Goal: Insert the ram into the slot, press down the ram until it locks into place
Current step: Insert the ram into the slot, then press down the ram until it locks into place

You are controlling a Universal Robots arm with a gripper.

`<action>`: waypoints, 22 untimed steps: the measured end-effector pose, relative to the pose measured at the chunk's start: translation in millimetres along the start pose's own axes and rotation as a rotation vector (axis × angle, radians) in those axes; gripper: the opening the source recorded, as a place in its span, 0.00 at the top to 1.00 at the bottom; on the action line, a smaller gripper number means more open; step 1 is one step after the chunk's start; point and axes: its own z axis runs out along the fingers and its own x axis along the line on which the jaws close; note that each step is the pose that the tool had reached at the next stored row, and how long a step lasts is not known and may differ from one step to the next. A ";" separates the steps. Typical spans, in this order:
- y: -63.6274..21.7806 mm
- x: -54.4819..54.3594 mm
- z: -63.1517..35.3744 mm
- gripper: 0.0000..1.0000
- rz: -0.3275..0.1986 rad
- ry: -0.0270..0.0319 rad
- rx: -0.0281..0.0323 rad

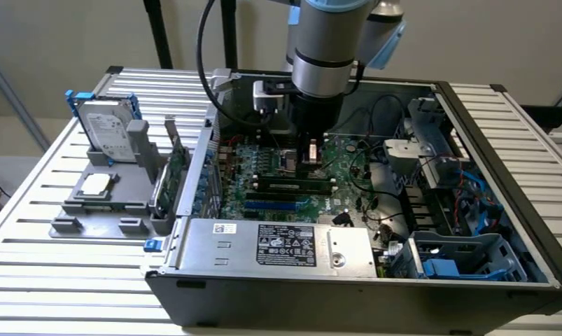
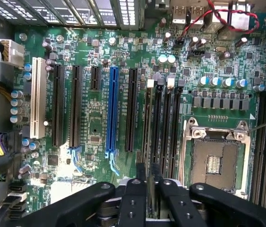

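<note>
You are looking at the gripper reaching straight down into the open computer case. The case is lying on the slatted table with its open side up. That is leaving the motherboard facing upward, so its sockets are taking any push from directly above.

In the wrist view the fingers are closing on a thin strip seen edge-on, which you can take to be the ram. It is about to be gripped by its flat faces, probably so that its contact edge is pointing down at the board.

The ram is sitting in line with the slot. This is the outermost of the parallel black memory sockets, on the side away from the silver CPU socket and towards the blue slot. The fingers are hiding the ram's lower edge, so you cannot tell how far into the slot it has gone.
</note>
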 end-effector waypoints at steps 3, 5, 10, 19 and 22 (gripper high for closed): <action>0.5 0.0 -0.1 0.89 0.000 0.0001 0.0000; 0.7 0.0 -0.2 0.89 0.000 0.0003 -0.0001; 2.3 -0.1 -0.1 0.89 0.000 0.0002 -0.0001; 3.0 -0.6 2.0 0.89 0.000 0.0003 0.0002; 3.4 -0.9 5.3 0.89 0.000 0.0003 0.0002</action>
